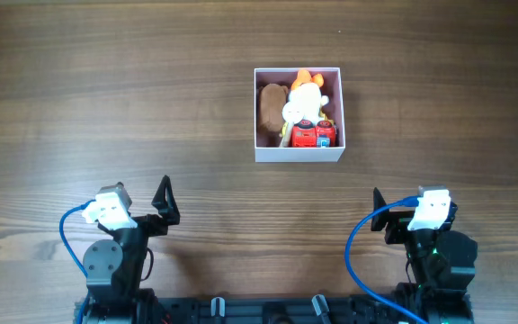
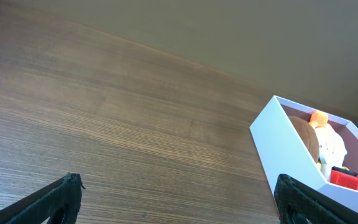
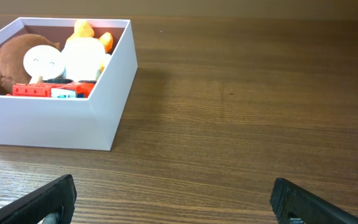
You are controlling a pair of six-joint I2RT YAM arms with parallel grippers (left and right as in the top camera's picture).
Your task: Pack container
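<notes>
The left gripper [image 1: 162, 207] sits at the near left of the wooden table [image 1: 106, 108], its fingers spread wide with nothing between them. Farther back, right of centre, stands the container [image 1: 299, 154]. It holds a brown plush [image 1: 269, 106] on its left, a white-and-orange toy [image 1: 302, 97] beside it and a red toy car [image 1: 311, 137] at the front. The right gripper [image 1: 382, 219] rests near right, likewise wide and empty, well apart from the container.

A dark wooden table [image 1: 106, 90] spreads beneath and ahead of both pairs of fingers. Well ahead, to the right of the left fingers [image 2: 55, 199] and to the left of the right fingers [image 3: 42, 202], a brown plush [image 1: 270, 103], a white-and-orange plush [image 1: 302, 99] and a red toy car [image 1: 310, 137] sit together, the car nearest the fingers.
</notes>
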